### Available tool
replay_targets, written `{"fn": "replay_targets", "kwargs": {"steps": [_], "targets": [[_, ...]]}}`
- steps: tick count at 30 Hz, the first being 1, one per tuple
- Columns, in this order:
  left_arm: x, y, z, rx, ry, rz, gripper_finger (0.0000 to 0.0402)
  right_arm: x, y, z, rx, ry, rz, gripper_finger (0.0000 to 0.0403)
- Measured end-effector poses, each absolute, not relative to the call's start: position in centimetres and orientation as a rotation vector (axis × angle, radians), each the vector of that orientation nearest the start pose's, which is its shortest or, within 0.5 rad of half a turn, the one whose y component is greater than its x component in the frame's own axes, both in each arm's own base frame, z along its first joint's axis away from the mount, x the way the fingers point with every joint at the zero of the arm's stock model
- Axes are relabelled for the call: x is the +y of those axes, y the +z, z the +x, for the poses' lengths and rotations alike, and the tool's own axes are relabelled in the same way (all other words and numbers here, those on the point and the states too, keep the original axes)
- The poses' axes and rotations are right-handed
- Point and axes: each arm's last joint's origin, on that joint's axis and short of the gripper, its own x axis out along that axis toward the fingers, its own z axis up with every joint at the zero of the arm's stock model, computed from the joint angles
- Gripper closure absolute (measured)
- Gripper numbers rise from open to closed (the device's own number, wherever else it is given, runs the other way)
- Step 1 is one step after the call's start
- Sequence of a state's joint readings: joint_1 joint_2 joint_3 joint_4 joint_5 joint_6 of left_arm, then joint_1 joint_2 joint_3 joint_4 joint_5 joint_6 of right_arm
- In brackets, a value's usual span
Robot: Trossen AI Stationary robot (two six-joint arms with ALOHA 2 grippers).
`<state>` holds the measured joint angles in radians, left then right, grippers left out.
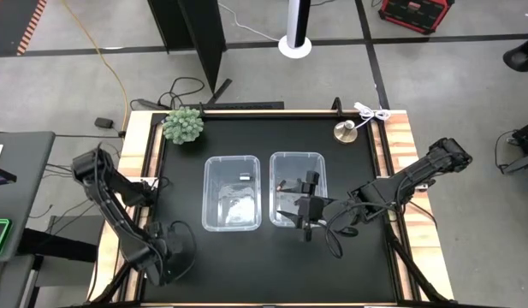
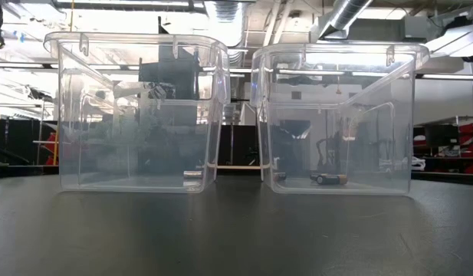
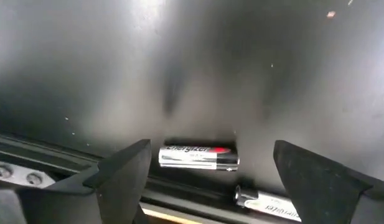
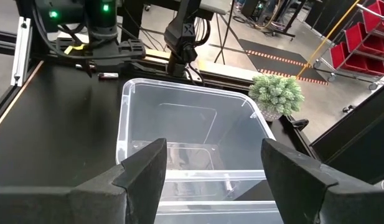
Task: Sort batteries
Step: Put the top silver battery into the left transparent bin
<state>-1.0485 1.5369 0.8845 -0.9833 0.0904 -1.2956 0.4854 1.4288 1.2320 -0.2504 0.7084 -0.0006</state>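
The left gripper point(image 3: 207, 177) hangs low over the black table point(image 1: 182, 175), at the corner nearest the left arm's base and well away from the left bin point(image 1: 233, 192). Its fingers point(image 3: 120, 174) are spread wide, and a silver battery with a red end point(image 3: 198, 157) lies on the table between them, touching neither. A second silver battery point(image 3: 266, 201) lies just beside the first, closer to the table's edge.

The right gripper point(image 4: 215, 171) hovers above the right bin point(image 1: 296, 190), with its fingers point(image 4: 139, 168) also spread apart and nothing between them. From the right wrist view the left bin point(image 4: 185, 134) sits beyond the fingers, and a small battery point(image 4: 108, 76) lies on the table past that bin, near the left arm.

From table height, a dark battery with a copper-coloured end point(image 2: 328, 179) lies on the floor of the right bin point(image 2: 339, 115). A small silvery battery point(image 2: 192, 175) lies low down by the left bin point(image 2: 136, 115), at its right corner; whether it is inside or behind cannot be told.

A small potted plant point(image 1: 183, 125) stands at the far corner of the table beyond the left bin, and a round brass-coloured object point(image 1: 345, 131) stands beyond the right bin.
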Motion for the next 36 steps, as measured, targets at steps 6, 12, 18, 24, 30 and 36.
{"fn": "replay_targets", "kwargs": {"steps": [6,12,18,24,30,36], "targets": [[-20.6,16.6,11.2,1.744,0.231,-0.196,0.0062,13.0,33.7,28.8,0.373,-0.219,-0.254,0.0127],[-20.4,15.7,10.7,1.766,0.255,-0.227,0.0062,13.0,33.7,28.8,0.373,-0.219,-0.254,0.0127],[-20.1,14.7,10.5,1.765,0.242,-0.249,0.0062,13.0,33.7,28.8,0.373,-0.219,-0.255,0.0127],[-19.9,14.3,10.4,1.764,0.217,-0.235,0.0062,13.0,33.7,28.8,0.374,-0.220,-0.255,0.0127],[-19.6,13.8,10.2,1.762,0.191,-0.201,0.0062,13.0,33.7,28.8,0.373,-0.221,-0.255,0.0127],[-19.6,13.8,10.2,1.763,0.162,-0.174,0.0078,13.0,33.7,28.8,0.373,-0.220,-0.255,0.0127]]}}
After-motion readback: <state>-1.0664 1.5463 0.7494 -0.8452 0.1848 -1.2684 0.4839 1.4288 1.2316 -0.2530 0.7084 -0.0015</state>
